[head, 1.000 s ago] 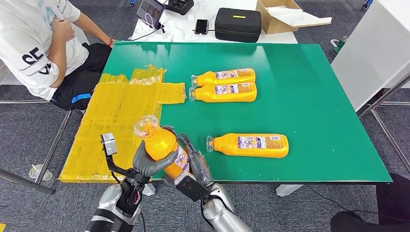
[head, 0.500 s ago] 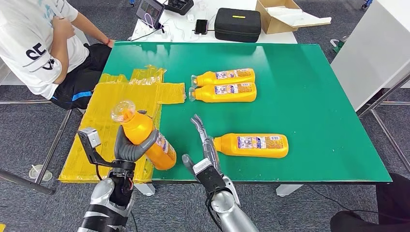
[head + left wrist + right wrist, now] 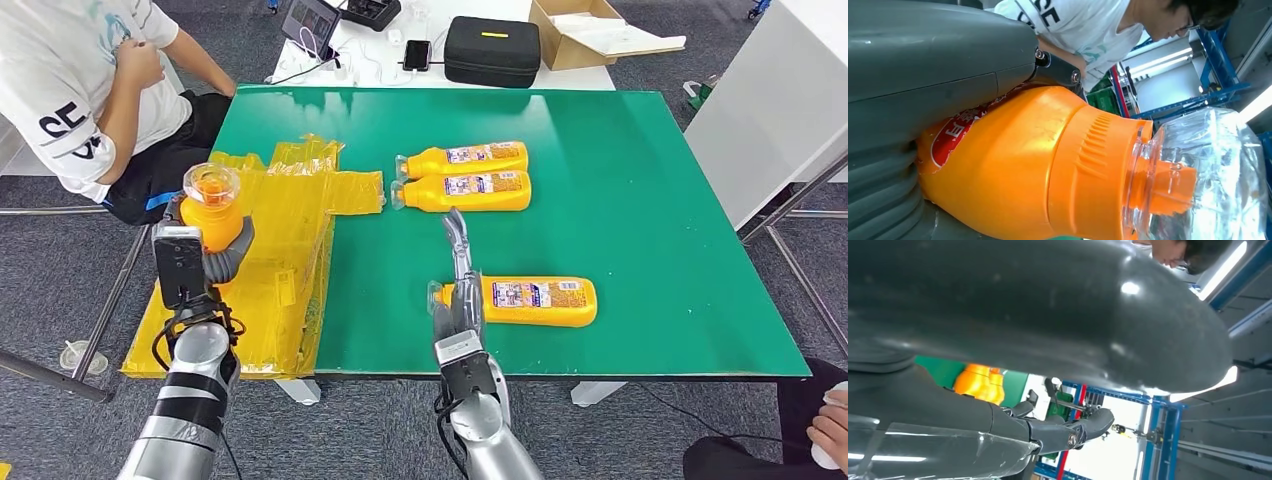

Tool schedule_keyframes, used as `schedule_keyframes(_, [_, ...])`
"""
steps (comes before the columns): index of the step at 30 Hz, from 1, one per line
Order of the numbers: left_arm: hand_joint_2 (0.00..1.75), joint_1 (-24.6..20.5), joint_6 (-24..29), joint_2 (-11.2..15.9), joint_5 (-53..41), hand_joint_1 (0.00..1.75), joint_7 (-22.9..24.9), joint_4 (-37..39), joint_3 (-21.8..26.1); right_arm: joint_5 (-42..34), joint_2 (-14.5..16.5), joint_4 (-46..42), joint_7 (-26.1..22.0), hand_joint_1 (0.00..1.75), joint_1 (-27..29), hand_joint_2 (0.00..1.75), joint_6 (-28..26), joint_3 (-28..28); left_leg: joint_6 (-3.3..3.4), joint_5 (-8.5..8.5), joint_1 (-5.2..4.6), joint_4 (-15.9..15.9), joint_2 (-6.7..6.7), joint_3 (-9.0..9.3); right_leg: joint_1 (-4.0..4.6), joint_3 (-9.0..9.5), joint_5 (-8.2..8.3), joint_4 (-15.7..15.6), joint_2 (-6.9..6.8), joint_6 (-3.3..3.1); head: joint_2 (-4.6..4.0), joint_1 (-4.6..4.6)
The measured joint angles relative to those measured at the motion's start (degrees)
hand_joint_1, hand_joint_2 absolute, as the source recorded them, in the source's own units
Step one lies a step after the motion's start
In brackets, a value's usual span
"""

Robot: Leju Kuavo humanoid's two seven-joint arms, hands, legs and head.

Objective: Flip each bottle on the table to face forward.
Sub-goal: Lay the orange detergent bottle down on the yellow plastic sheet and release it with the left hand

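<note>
My left hand (image 3: 218, 258) grips an orange bottle (image 3: 212, 212) with a clear cap, upright, above the yellow sheet (image 3: 256, 246) at the table's left. The left wrist view shows that bottle (image 3: 1048, 165) close up, a red label under my thumb (image 3: 923, 65). My right hand (image 3: 458, 290) is open, fingers stretched forward, over the neck of a lying orange bottle (image 3: 520, 301) near the front edge. Two more orange bottles (image 3: 462, 158) (image 3: 466, 191) lie side by side mid-table, labels up.
A seated person (image 3: 75, 90) in a white shirt is beside the table's far left corner. Behind the green table (image 3: 640, 200) a white table holds a black case (image 3: 491, 50), a phone and a cardboard box (image 3: 590, 32). A white surface (image 3: 780, 100) stands at right.
My left hand has carried the bottle further left above the yellow sheet and turned it upright. My right hand swung right toward the near bottle.
</note>
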Motion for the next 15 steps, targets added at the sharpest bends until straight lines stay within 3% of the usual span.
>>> schedule_keyframes(2, [1.75, -0.62, 2.72, 0.22, -3.47, 1.75, 0.26, 1.13, 0.16, -0.32, -0.02, -0.33, -0.01, 0.0, 0.01, 0.0, -0.22, 0.04, 0.0, 0.0, -0.01, 0.0, -0.01, -0.01, 0.0, -0.01, 0.0, 0.0, 0.0, 0.0, 0.0, 0.01])
schedule_keyframes(6, [1.75, -3.71, 10.29, 1.64, -19.36, 1.75, 2.86, 5.99, 0.08, -1.2, -0.15, -0.42, -0.18, 0.0, -0.09, 1.75, -0.27, 0.57, 0.0, 0.0, 0.0, 0.01, -0.02, -0.03, 0.0, -0.01, 0.0, 0.0, -0.01, 0.0, 0.0, 0.0])
schedule_keyframes(11, [1.75, -8.88, 10.58, 4.37, -38.97, 1.75, 9.69, 15.61, -1.77, -1.34, -0.45, -0.21, -0.37, 0.0, -0.7, 1.75, 0.36, 1.96, -0.04, 0.03, 0.02, 0.0, 0.02, 0.0, 0.02, -0.01, 0.02, 0.01, 0.0, -0.02, 0.0, -0.01])
schedule_keyframes(15, [1.75, -11.54, 4.6, 6.73, -48.78, 1.75, 13.37, 22.7, -5.27, -1.68, -0.6, 0.64, -0.37, 0.0, -1.2, 1.75, 1.71, 2.57, -0.04, 0.05, 0.02, 0.0, 0.03, -0.01, 0.02, -0.01, 0.02, 0.02, 0.01, -0.02, 0.0, 0.01])
